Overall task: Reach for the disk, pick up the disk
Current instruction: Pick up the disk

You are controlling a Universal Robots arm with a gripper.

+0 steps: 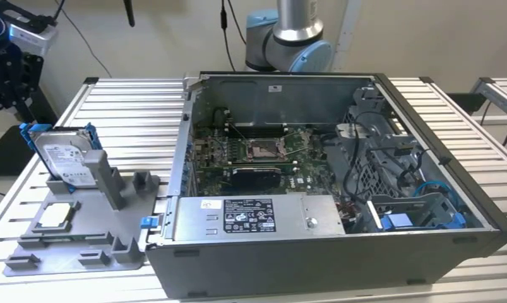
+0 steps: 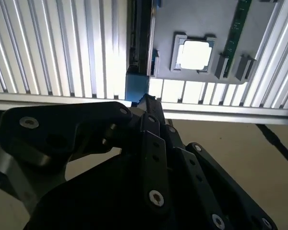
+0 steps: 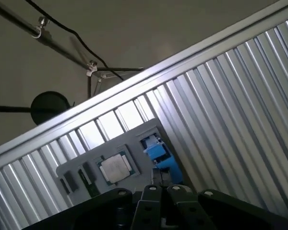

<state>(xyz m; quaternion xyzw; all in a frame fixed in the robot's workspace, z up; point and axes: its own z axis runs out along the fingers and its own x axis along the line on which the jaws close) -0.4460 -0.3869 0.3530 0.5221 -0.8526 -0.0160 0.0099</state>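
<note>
Pickup was not achieved. The disk [image 1: 66, 158] stood upright in the grey fixture [image 1: 72, 249], untouched. The gripper [image 1: 7, 95] hung near it, apart (jaws shut).

No legible text found. Printed white label on the disk [image 1: 68, 158], beside the computer case [image 1: 321, 262]; black label on the power supply [image 1: 321, 214] inside that case: print unreadable.

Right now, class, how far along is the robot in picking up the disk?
Nothing is done yet: the disk stands upright in its grey holder. In hand is the reach: the gripper hangs apart from it, toward the exterior view's left, holding nothing. Closing in, grasping and lifting remain.
</note>
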